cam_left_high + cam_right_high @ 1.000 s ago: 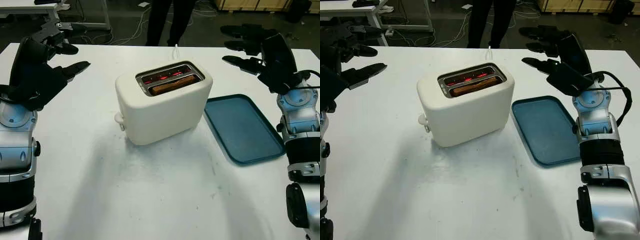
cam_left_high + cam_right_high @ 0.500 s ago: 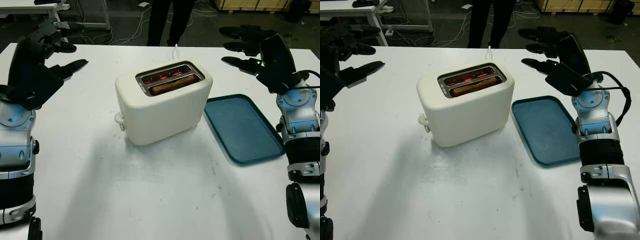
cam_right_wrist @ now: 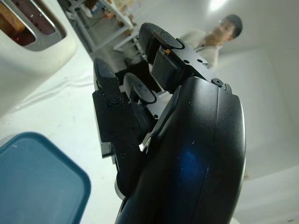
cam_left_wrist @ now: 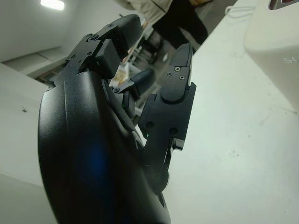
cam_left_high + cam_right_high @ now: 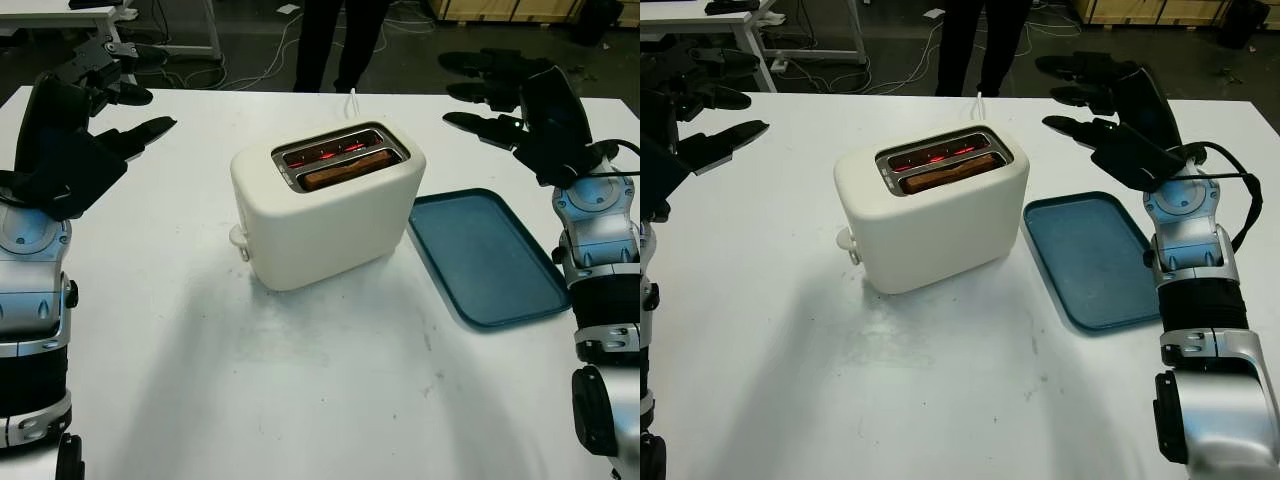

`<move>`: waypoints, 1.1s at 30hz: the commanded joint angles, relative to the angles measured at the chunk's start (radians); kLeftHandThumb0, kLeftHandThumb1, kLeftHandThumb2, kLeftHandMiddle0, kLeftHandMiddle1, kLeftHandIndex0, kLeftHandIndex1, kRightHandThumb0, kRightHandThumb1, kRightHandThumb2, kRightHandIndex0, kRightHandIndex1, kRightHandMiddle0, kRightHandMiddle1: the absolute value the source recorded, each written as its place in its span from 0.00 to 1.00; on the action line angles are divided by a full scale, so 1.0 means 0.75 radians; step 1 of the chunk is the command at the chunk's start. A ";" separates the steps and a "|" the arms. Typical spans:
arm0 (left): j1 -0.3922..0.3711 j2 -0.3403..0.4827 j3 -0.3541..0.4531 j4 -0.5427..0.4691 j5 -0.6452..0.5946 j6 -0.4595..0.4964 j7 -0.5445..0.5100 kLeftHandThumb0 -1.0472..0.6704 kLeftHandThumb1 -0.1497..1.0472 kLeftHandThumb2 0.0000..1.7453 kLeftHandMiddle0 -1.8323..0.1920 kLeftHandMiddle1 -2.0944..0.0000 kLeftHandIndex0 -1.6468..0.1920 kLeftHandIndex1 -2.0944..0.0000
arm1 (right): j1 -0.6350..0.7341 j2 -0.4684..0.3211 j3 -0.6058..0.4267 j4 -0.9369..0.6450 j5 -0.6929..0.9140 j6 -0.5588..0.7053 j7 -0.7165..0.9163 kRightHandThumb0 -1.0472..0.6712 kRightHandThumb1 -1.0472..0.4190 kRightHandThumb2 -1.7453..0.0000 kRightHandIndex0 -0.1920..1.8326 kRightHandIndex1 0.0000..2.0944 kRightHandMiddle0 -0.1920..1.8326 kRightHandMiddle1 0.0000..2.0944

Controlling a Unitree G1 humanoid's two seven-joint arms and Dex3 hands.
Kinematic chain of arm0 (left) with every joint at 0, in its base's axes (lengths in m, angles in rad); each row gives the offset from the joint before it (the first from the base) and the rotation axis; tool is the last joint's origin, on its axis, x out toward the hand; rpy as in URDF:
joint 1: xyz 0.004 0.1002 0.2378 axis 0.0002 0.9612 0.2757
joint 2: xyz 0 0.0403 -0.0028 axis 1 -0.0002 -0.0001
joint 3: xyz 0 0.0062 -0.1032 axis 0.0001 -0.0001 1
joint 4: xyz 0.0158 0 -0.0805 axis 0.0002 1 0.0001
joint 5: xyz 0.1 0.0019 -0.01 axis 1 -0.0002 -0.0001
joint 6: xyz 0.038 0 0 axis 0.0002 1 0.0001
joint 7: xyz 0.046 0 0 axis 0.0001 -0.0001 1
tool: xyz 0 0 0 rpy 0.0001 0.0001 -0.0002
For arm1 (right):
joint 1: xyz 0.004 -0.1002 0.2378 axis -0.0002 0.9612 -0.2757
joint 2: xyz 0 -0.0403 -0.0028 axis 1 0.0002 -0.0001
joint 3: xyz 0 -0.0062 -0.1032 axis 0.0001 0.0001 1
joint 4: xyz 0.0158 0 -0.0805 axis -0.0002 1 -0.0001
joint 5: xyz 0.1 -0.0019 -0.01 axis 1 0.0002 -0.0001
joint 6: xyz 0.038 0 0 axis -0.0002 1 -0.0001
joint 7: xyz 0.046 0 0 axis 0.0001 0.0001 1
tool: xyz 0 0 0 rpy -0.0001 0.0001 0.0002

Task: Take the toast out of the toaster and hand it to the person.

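Two hands hover open and empty: left hand (image 5: 85, 125) over the table's (image 5: 300, 380) far left edge, right hand (image 5: 520, 105) over its far right edge. Toast (image 5: 345, 168) sits in the toaster (image 5: 325, 205) mid-table, untouched. Extraction and handover to the person (image 5: 335, 35) beyond the far edge are outstanding

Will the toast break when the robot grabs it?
The toast looks browned, so probably stiff and crumbly if squeezed. It sits low in the toaster slot beside glowing red elements, so it is likely hot, with little edge to grip.
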 commanded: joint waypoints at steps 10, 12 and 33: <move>0.053 -0.015 0.018 -0.103 0.011 0.045 0.031 0.48 0.89 0.02 0.77 0.50 0.70 0.68 | -0.045 0.005 0.015 0.027 0.006 -0.044 0.007 0.55 0.12 1.00 0.50 0.01 0.46 0.00; 0.059 -0.019 0.024 -0.112 0.000 0.052 0.031 0.48 0.89 0.02 0.76 0.51 0.70 0.68 | -0.051 0.008 0.021 0.035 0.004 -0.034 0.008 0.54 0.12 1.00 0.50 0.01 0.46 0.00; 0.056 -0.020 0.016 -0.107 -0.002 0.049 0.019 0.49 0.89 0.01 0.76 0.53 0.69 0.70 | -0.266 0.000 -0.012 -0.030 0.147 0.009 0.159 0.51 0.24 1.00 0.51 0.01 0.47 0.01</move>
